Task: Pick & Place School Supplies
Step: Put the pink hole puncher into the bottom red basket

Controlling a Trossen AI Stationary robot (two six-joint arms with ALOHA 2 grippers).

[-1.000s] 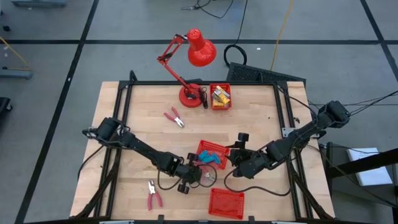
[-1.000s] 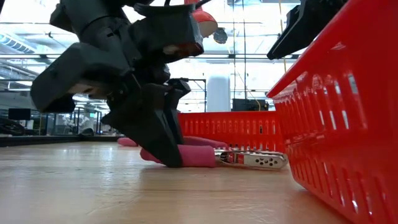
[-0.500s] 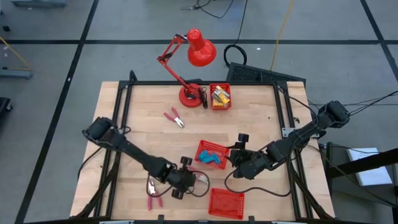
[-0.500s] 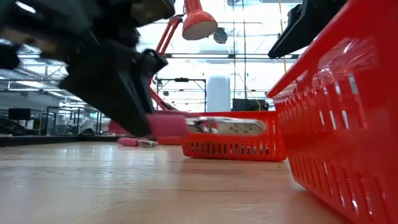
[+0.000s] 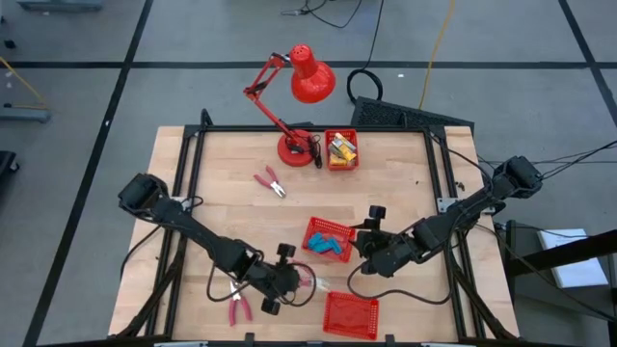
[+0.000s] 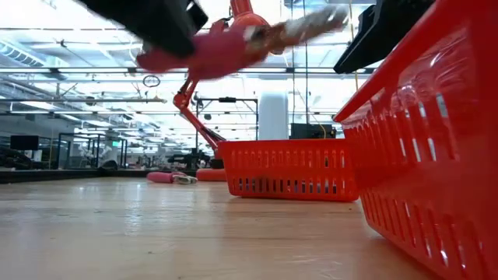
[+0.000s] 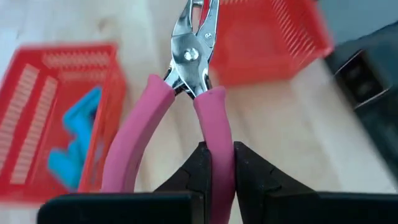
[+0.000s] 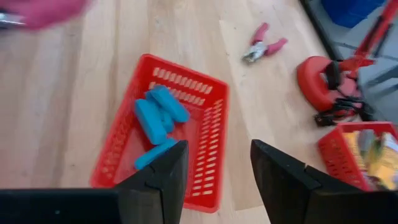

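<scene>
My left gripper [image 5: 287, 283] [image 7: 218, 155] is near the table's near edge and is shut on pink-red-handled pliers [image 5: 305, 281] [image 6: 229, 45] with metal jaws [image 7: 194, 38]. Two more pliers lie flat on the table, one near the near edge [image 5: 238, 308] and one toward the far side [image 5: 271, 181] [image 8: 263, 42]. Light-blue eraser blocks [image 5: 330, 243] [image 8: 158, 118] lie in the middle red basket [image 8: 205, 155]. Yellow pieces [image 5: 341, 147] sit in the far basket. My right gripper [image 5: 362, 249] [image 8: 214, 180] is open, raised beside the middle basket, holding nothing. My left gripper pinches one handle [image 7: 214, 134] of the pliers between its two fingers, near that handle's free end. The other handle [image 7: 134, 149] lies free beside the fingers. The fingers lie along the handle. The pliers are lifted clear of the table, with the metal jaws pointing away and tipped upward [image 6: 311, 22].
An empty red mesh basket [image 5: 350, 315] [image 6: 436, 155] stands at the near edge, just right of the left gripper. A red desk lamp [image 5: 294, 96] stands at the far edge beside the far basket [image 5: 354, 162]. Black frame rails run along the table's left and right sides.
My left gripper, shut on the pliers, has risen from the table and shifted a little toward the left and near edges. The pliers went from lying on the wood to lifted clear, high up, with the metal jaws tipped upward.
</scene>
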